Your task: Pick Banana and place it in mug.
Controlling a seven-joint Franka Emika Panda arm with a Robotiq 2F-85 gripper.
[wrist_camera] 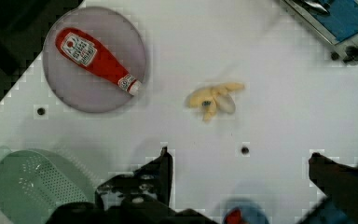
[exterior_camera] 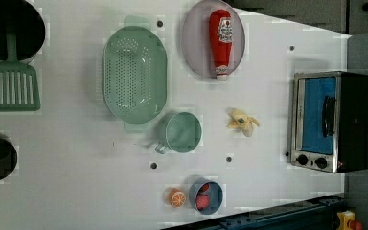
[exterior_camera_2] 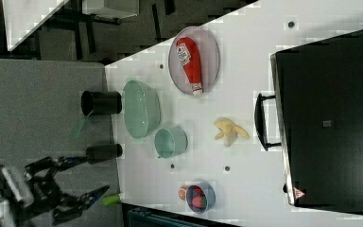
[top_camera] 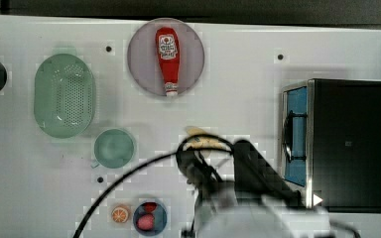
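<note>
The banana [wrist_camera: 214, 98], pale yellow and partly peeled, lies on the white table [wrist_camera: 279, 70], apart from everything else. It also lies in plain sight in the left view [exterior_camera: 242, 122] and the right view [exterior_camera_2: 229, 130]. In the top view the arm [top_camera: 238, 183] covers part of the banana [top_camera: 201, 136]. My gripper [wrist_camera: 240, 156] is open, its two dark fingers [wrist_camera: 163, 165] wide apart with nothing between them, short of the banana. The teal-green mug [top_camera: 114, 148] stands upright and empty to the top view's left of the banana, beside the strainer [exterior_camera: 134, 74].
A ketchup bottle [top_camera: 167, 59] lies on a grey plate [top_camera: 139, 64]. A toaster oven [top_camera: 347, 144] stands at the top view's right. A blue bowl [top_camera: 150, 218] with red pieces and an orange slice [top_camera: 120, 214] sit near the front edge. A green spatula [exterior_camera: 12, 84] lies at the left view's left.
</note>
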